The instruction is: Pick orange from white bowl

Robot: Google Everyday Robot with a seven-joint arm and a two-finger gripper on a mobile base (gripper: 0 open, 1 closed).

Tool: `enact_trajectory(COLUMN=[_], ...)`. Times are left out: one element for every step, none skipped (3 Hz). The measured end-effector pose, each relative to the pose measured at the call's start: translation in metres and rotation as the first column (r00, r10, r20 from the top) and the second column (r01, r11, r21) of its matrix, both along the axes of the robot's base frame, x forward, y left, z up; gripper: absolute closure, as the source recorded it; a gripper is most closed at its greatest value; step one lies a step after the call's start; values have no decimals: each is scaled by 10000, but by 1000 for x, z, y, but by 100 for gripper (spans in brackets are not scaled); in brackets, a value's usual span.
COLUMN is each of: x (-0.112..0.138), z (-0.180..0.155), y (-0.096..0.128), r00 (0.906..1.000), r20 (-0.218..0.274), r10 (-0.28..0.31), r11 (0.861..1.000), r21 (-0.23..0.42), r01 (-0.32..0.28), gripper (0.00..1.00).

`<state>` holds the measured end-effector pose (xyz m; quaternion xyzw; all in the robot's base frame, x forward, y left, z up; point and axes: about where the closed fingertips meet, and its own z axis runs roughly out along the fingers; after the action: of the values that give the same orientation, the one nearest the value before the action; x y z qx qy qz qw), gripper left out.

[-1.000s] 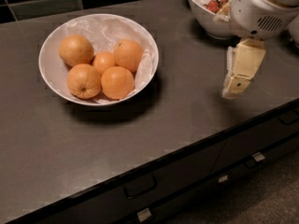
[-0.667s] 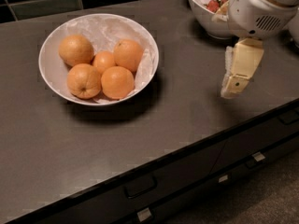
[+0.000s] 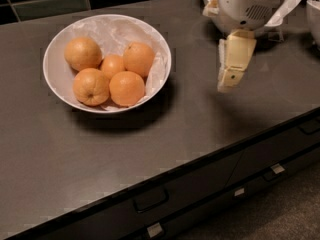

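Tool [image 3: 226, 83] hangs above counter [image 3: 200, 134], well apart from white bowl [image 3: 48, 76].

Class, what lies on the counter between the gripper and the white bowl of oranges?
Nothing: the camera view shows only bare dark countertop between the white bowl and the gripper, which hangs above it further right.

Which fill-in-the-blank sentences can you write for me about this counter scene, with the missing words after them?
1. The white bowl holds ___ oranges.
2. The bowl is lined with crinkled ___ paper.
3. In the camera view, the gripper hangs over the dark counter, to the ___ of the bowl.

Missing words: five; white; right.
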<state>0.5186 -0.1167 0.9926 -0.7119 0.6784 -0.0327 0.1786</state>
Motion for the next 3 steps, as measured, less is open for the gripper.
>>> enact_trajectory(x=[28,50,50], z=[0,-7,-7], y=[39,81,81], r00=[9947,9806,9805], r20=[-48,-31,-30], r10=[1023,1961,1965], r11=[9946,9806,9805], r21=[-150,50,49], r01=[-1023,-1961,-1964], gripper=[0,0,0])
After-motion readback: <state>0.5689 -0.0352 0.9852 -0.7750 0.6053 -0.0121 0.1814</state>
